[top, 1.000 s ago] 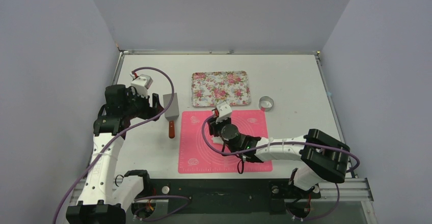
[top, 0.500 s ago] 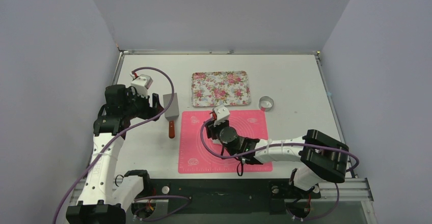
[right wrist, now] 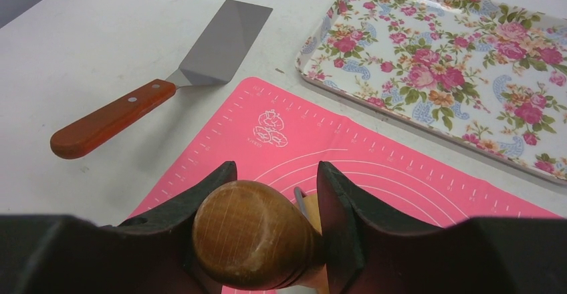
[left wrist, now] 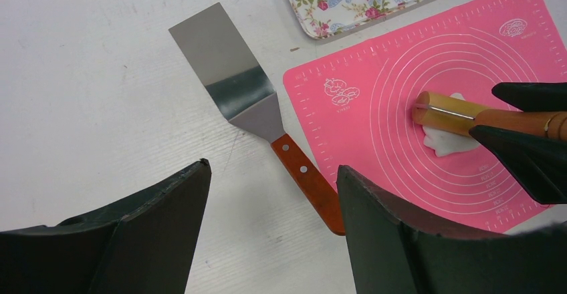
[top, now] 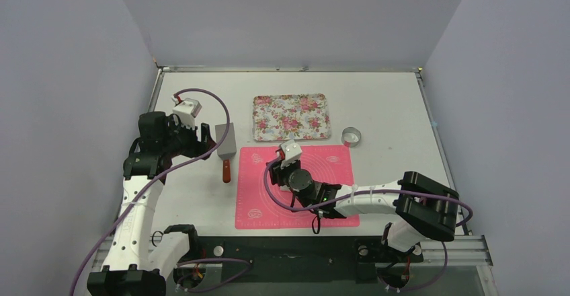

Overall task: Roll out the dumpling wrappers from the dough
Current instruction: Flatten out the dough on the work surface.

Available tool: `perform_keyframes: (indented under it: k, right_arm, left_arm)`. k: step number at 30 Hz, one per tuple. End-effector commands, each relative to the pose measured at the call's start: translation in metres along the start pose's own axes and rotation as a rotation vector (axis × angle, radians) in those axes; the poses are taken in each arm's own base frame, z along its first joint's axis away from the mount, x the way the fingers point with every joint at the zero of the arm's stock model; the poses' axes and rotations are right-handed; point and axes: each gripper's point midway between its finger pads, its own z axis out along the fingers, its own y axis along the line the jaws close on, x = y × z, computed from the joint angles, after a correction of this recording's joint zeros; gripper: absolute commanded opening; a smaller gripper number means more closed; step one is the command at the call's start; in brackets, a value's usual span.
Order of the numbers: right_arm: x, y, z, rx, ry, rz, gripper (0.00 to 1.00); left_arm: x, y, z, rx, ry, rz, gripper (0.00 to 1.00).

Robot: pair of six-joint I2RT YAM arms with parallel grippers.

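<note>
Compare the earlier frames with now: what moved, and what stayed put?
The right gripper, shut on the rolling pin, slid slightly left and nearer across the pink mat, over the dough. The open left gripper, spatula, tray and ring cutter stayed put.

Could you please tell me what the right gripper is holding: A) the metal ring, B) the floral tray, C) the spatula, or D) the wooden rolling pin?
D: the right gripper is shut on the wooden rolling pin, which lies across the dough on the pink mat.
</note>
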Motion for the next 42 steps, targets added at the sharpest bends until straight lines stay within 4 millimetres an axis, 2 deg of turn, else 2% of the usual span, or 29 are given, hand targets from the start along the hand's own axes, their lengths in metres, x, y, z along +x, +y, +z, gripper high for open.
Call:
perform_keyframes:
  k: [1, 21, 39, 42]
  right_arm:
    - [0.0793, 0.0767, -0.0411, -0.296, 0.301, 0.192, 0.00]
    - [0.0832, 0.0686, -0.0468, -0.279, 0.315, 0.183, 0.00]
    - [0.0850, 0.0695, -0.0461, -0.279, 0.319, 0.184, 0.00]
    - [0.0798, 0.0685, -0.0448, -0.274, 0.306, 0.185, 0.00]
  left_arm:
    - [-0.0301, -0.0028, -0.0101, 0.007, -0.087, 0.035, 0.67]
    - [-0.0333, -0.0037, -0.0106, 0.011, -0.092, 0.033, 0.68]
    - [-0.0318, -0.0037, -0.0103, 0.011, -0.089, 0.033, 0.68]
    - [-0.0325, -0.0038, -0.0105, 0.011, -0.091, 0.034, 0.68]
